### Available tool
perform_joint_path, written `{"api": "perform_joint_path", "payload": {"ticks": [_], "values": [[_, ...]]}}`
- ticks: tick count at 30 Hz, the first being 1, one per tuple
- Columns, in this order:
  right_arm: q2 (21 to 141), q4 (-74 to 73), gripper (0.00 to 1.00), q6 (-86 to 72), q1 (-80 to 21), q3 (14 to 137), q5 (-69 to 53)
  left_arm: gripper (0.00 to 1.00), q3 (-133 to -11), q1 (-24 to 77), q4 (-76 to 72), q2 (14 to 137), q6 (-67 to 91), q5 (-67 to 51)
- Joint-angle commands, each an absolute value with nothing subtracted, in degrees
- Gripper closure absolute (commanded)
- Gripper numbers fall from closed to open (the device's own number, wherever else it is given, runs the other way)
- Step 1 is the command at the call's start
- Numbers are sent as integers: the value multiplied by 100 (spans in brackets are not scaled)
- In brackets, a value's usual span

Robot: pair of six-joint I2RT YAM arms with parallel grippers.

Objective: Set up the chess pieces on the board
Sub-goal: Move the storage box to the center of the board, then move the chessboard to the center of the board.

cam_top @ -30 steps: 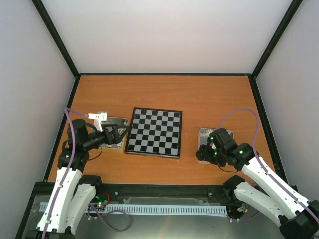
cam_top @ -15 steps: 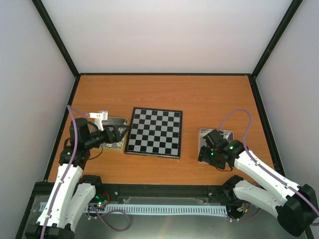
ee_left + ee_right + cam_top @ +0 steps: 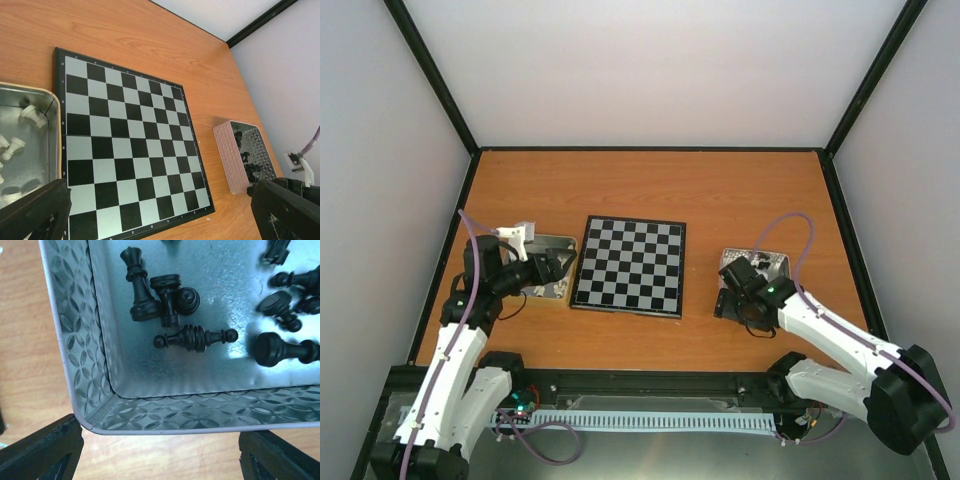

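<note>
Right of the board (image 3: 628, 265), the right fingers (image 3: 42, 450) hang apart and empty just outside the near wall of a tin (image 3: 75, 345). It holds the black pieces (image 3: 195, 337), which lie tipped on their sides, several touching. Left of the board, the left fingers (image 3: 35, 210) are likewise apart and empty beside a second tin (image 3: 52, 125) with the white pieces (image 3: 27, 116). The board lies bare on the tabletop (image 3: 650, 190) between the tins. The likeliest trouble is the tin's wall: the right fingers are both just outside it, so a low move inward could strike the rim and shove the tin. Closing on the clustered pieces could also catch two at once, or pinch one crosswise so it will not stand.
</note>
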State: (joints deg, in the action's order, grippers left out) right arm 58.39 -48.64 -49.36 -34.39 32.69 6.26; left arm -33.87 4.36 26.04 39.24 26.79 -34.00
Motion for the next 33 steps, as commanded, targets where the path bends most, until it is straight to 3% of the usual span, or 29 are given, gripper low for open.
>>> {"api": "perform_joint_path", "payload": {"ticks": [1,17,25,28,33], "values": [[6087,-4583,14,-4624,-3436,3560,1665,0,-3568,466,2717,3950,2892,-3234],[7011,-3518,13,-3528,-2470,4109,1350,0,-3965,466,3503,4096,3217,-2055],[5941,-3714,17,-3731,-3136,4179,460,0,-3945,470,3604,4140,3120,-2492],[5786,-3700,17,-3980,-3631,4246,506,6,-3834,466,3411,4087,3103,-2829],[6001,-3523,17,-4159,-4106,4487,601,32,-3386,468,2655,4163,3300,-4011]]}}
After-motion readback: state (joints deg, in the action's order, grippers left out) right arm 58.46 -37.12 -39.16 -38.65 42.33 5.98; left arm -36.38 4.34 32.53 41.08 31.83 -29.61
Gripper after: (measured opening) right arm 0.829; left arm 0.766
